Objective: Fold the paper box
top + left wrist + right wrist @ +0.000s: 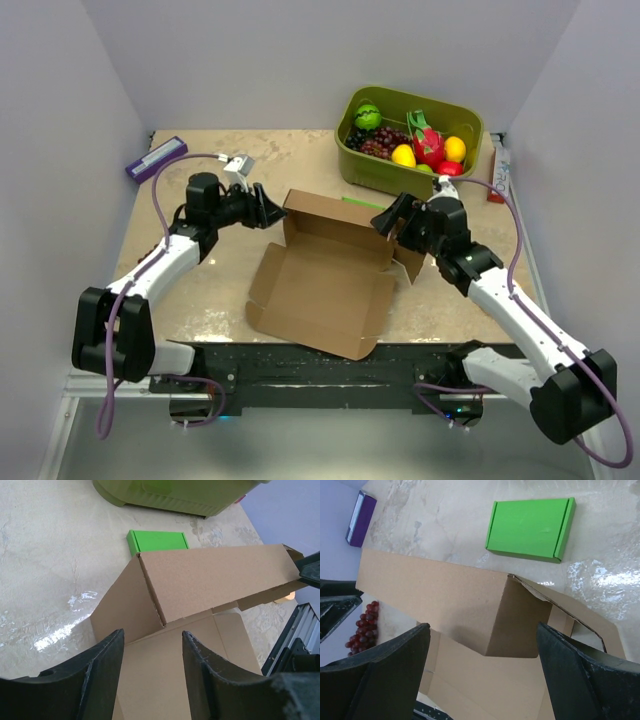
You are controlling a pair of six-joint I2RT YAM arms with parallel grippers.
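The paper box [325, 285] lies in the middle of the bench [215, 300], its long axis running left to right and the right end skewed nearer the arms. One long wall stands raised on the far side. The left jaws are released beside that wall's left end, and the right jaws gape at its right corner, gripping nothing.

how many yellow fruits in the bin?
2 yellow fruits: one left of the dragon fruit, one right of it, both in the bin. Others could be hidden underneath.
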